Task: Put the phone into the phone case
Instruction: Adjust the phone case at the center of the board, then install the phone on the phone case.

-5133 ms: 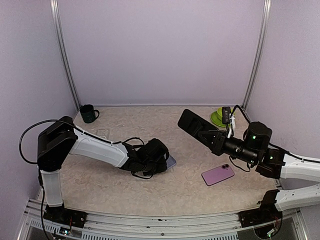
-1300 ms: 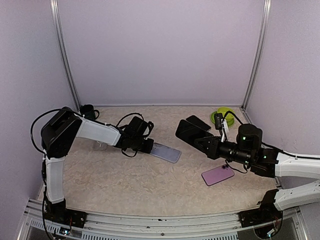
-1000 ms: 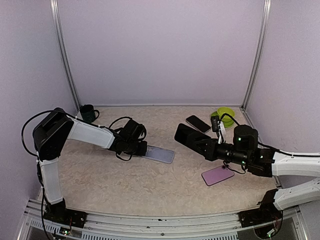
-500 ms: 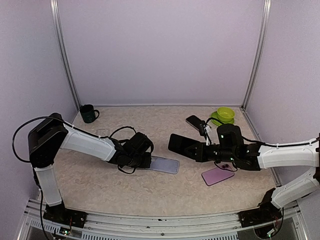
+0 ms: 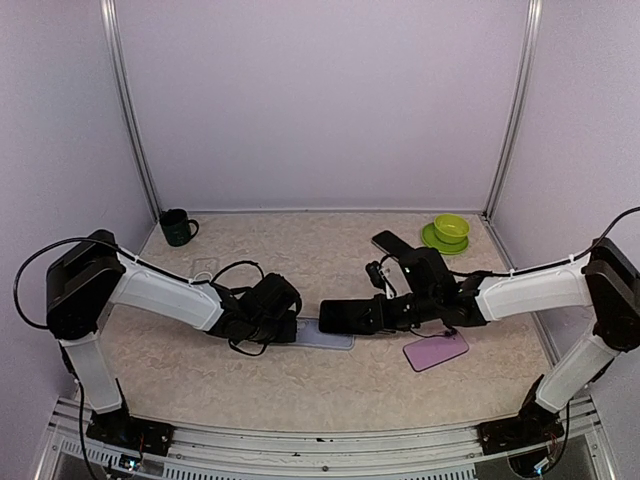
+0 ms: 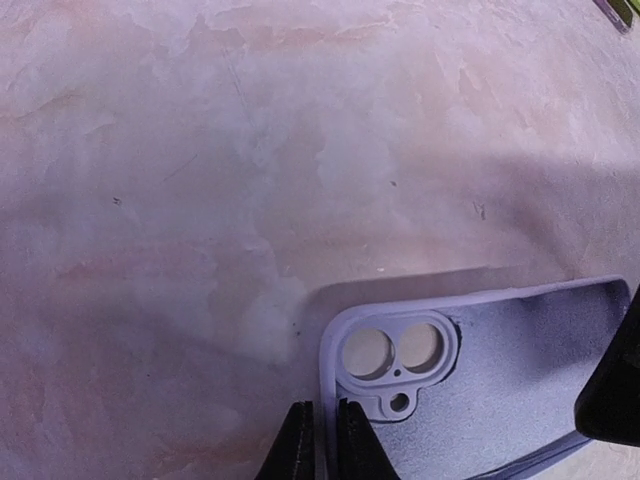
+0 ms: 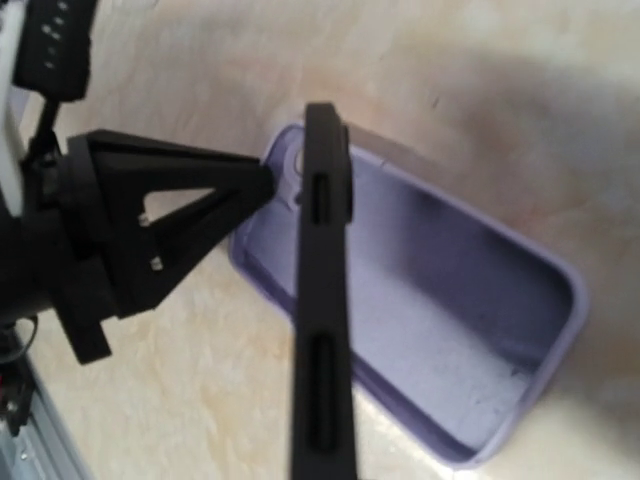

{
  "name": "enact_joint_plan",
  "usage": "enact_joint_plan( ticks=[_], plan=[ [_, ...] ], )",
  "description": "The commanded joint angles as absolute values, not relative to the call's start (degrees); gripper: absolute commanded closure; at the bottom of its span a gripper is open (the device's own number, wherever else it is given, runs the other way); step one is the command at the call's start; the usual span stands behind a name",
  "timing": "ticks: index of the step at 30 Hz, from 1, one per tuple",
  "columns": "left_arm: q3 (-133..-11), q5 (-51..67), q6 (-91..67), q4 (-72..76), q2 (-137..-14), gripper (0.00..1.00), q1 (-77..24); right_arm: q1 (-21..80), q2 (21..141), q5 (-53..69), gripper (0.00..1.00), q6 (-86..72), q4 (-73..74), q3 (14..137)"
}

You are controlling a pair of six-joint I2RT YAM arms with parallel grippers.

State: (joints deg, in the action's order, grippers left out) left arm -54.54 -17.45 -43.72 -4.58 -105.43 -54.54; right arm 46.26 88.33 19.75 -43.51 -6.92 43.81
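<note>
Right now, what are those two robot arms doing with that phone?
The left end effector pinches the camera-hole end of the lavender soft phone case, which lies open side up on the beige table. The right end effector holds the slim black phone tipped on its edge over the case. The phone is not seated in the case yet.

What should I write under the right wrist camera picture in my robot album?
A black phone, edge-on, is poised over the open purple case while the left gripper pinches the case's corner.
</note>
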Motion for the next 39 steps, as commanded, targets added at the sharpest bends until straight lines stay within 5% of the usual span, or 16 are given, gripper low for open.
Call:
enact_joint_plan(
  ticks=[1, 13, 39],
  plan=[
    [-52.3, -18.6, -43.6, -2.3, -101.1, 0.85, -55.0, 45.9, 89.9, 24.3, 1.0, -44.9, -8.5, 47.8],
    [-47.4, -16.3, -43.7, 6.3, -96.1, 0.71, -54.7, 45.9, 94.8, 27.1, 1.0, -46.0, -5.0, 53.0],
    [-30.3, -7.2, -50.2, 33.9, -94.3, 0.63, -51.0, 45.8, 101.6, 31.1, 1.0, -49.7, -4.7, 56.6]
  ],
)
